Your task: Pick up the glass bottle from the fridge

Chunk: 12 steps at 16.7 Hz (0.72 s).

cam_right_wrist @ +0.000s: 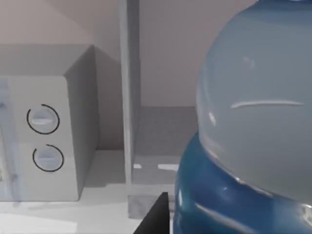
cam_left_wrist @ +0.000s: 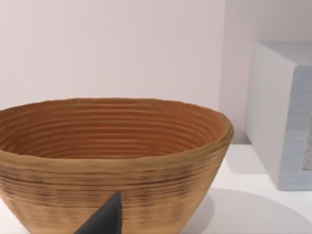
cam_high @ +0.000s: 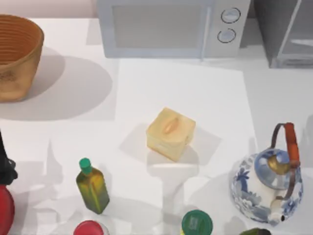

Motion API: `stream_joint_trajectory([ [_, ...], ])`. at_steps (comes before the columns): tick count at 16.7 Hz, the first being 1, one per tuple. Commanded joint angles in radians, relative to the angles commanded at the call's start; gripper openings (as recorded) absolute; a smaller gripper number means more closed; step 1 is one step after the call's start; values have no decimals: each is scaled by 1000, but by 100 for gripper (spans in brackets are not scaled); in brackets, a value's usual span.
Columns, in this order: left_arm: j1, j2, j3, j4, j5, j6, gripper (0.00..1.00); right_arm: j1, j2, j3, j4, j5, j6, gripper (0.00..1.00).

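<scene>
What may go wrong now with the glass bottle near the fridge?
1. The glass bottle is close beside the right gripper, and the grip is hidden, so it may slip.
2. The fridge frame stands near, and the bottle could knock it.
The left gripper faces the basket.

White table with basket, microwave, fridge, yellow box, olive bottle, teapot.

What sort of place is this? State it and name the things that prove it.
Probably a simulated kitchen counter. A pale grey microwave with two round knobs stands at the back beside a grey fridge cabinet, and a blue-and-white porcelain teapot and an olive-yellow bottle with a green cap sit on the white table.
</scene>
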State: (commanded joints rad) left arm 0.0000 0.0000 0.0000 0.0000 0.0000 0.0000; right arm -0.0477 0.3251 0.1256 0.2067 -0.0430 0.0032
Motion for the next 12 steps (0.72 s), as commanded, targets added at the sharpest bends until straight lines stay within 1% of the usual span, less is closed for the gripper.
stream_joint_trajectory([
  [3, 0, 0, 0, 0, 0, 0, 100, 28, -201, -78, -125, 25, -1, 0],
  [5, 0, 0, 0, 0, 0, 0, 100, 41, -283, -109, -178, 36, -2, 0],
  [7, 0, 0, 0, 0, 0, 0, 100, 47, -321, -124, -204, 42, -3, 0],
  [12, 0, 0, 0, 0, 0, 0, 100, 45, -321, -124, -205, 42, -1, 0],
])
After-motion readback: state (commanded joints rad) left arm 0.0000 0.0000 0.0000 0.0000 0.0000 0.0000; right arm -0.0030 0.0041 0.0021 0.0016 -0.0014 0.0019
